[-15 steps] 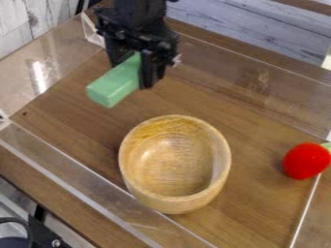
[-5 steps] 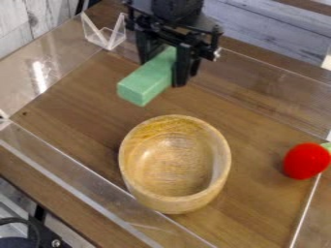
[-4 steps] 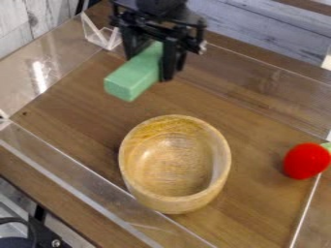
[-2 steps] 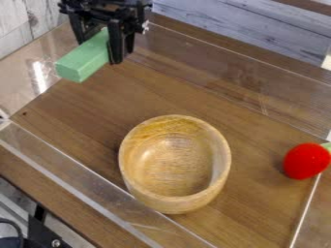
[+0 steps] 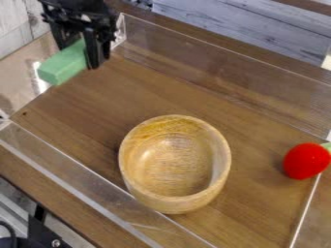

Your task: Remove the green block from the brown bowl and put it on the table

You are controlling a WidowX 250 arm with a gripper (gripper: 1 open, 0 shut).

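The green block (image 5: 58, 68) hangs in the air over the far left corner of the table (image 5: 195, 87), tilted down to the left. My black gripper (image 5: 85, 50) is shut on its upper right end. The brown bowl (image 5: 175, 162) stands empty near the table's front edge, well to the right of and below the gripper.
A red round fruit-like object (image 5: 307, 161) lies at the right edge. Clear acrylic walls (image 5: 77, 184) run along the table's edges, and the block hangs close to the left wall.
The gripper has carried the green block leftwards from above the table's back middle to the far left corner. The bowl and the red object have not moved.
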